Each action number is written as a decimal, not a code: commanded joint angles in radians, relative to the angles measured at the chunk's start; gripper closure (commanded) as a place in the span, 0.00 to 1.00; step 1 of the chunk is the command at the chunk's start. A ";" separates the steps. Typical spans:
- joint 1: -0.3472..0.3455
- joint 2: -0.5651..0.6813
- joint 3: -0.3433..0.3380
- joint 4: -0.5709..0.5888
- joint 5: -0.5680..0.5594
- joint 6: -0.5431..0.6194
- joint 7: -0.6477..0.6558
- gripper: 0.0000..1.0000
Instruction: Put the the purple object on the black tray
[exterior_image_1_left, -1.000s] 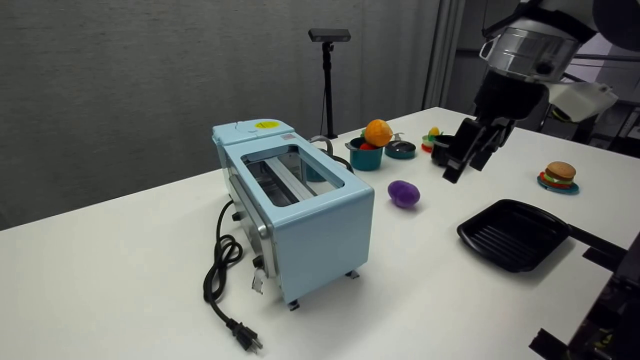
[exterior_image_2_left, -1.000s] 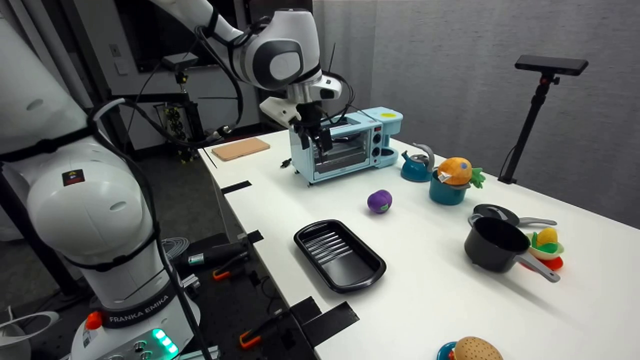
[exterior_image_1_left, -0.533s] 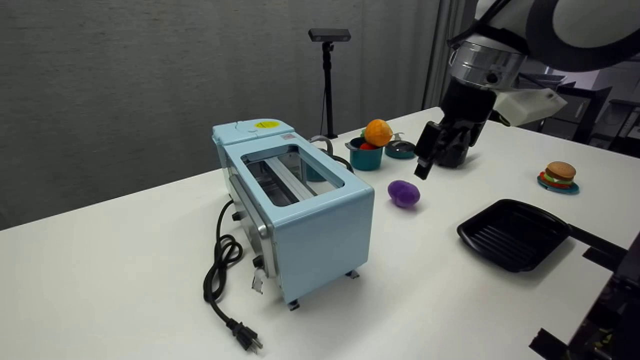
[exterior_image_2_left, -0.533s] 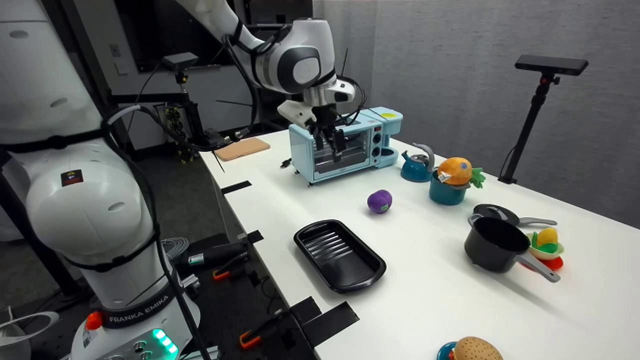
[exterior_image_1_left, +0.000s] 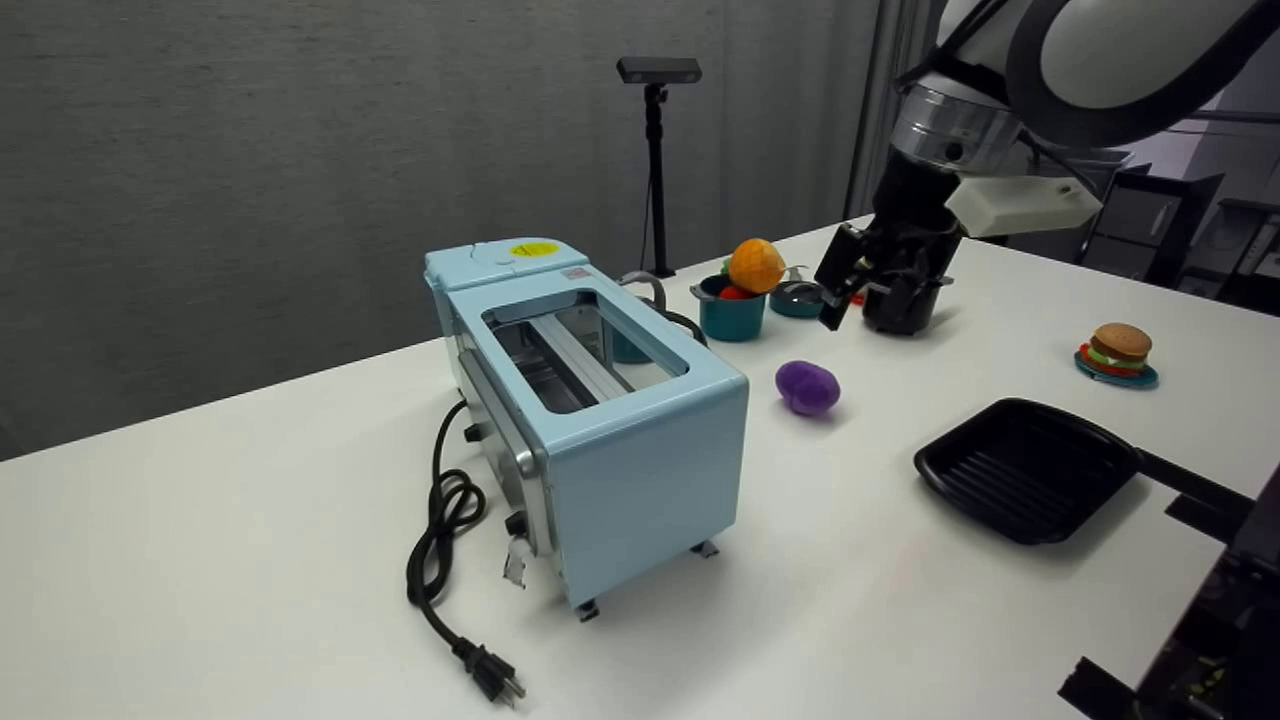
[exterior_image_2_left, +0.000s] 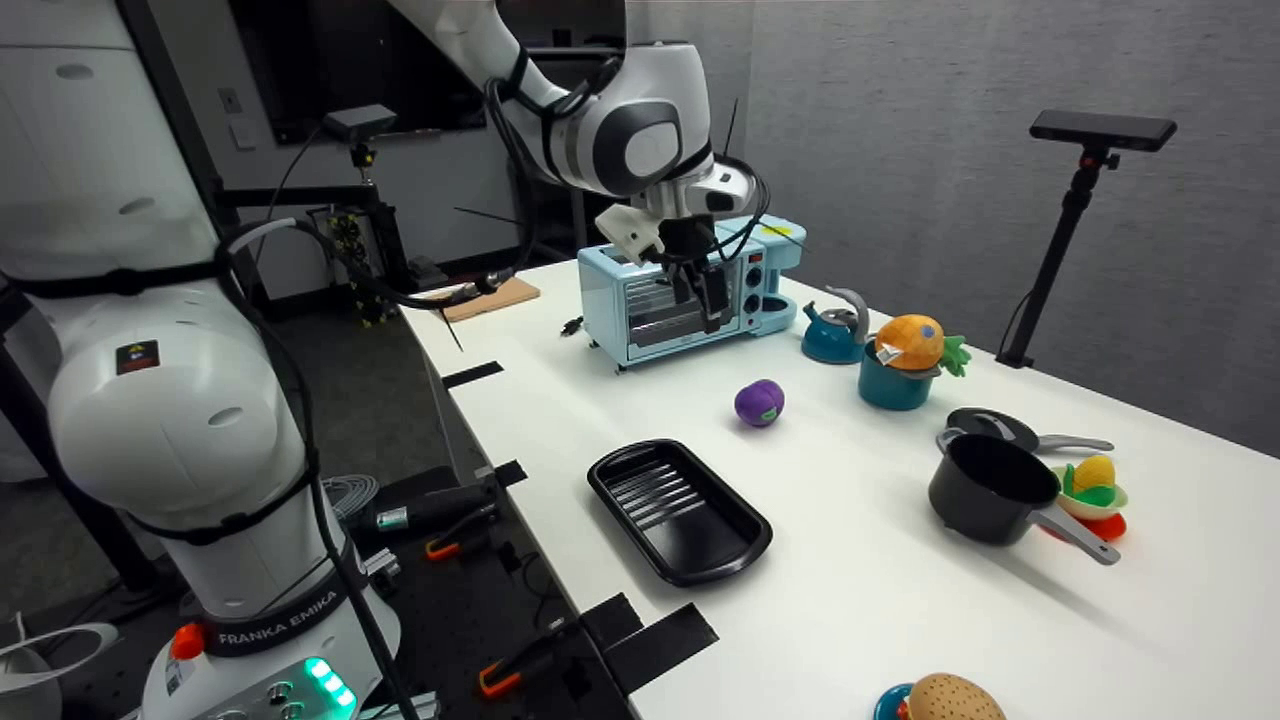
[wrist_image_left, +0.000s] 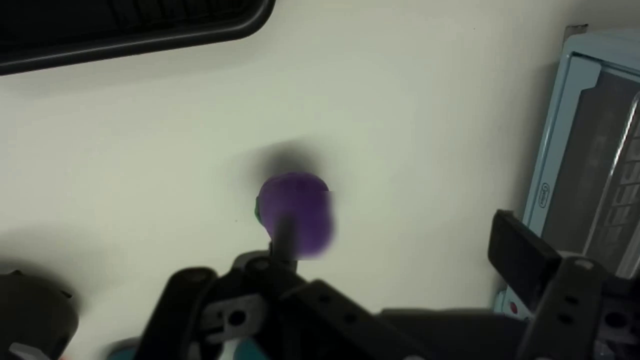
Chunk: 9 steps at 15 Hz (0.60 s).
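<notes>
The purple object (exterior_image_1_left: 808, 388) is small, round and matte. It lies on the white table between the toaster and the tray, also in an exterior view (exterior_image_2_left: 760, 403). The black tray (exterior_image_1_left: 1035, 465) lies flat with nothing in it; it shows in an exterior view (exterior_image_2_left: 690, 530) and at the top left of the wrist view (wrist_image_left: 150, 45). My gripper (exterior_image_2_left: 700, 302) is open and empty, held above the table apart from the purple object. In the wrist view the fingers (wrist_image_left: 395, 225) stand wide apart; the left fingertip overlaps the purple object (wrist_image_left: 302, 205) and hides part of it.
The blue toaster oven (exterior_image_1_left: 650, 480) stands beside the purple object, at the right edge of the wrist view (wrist_image_left: 555, 130). A teal pot with an orange fruit (exterior_image_2_left: 908, 342), a kettle (exterior_image_2_left: 832, 338), a black pot (exterior_image_2_left: 985, 500) and a toy burger (exterior_image_1_left: 1120, 343) stand around.
My gripper has moved left and slightly up in an exterior view, and right and down in an exterior view, closer to above the purple object. It stays open. The purple object and tray have not moved.
</notes>
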 joint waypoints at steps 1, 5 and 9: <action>-0.024 0.022 -0.019 0.009 -0.034 0.033 0.053 0.00; -0.029 0.052 -0.037 0.019 -0.040 0.039 0.056 0.00; -0.022 0.123 -0.047 0.065 -0.060 0.033 0.063 0.00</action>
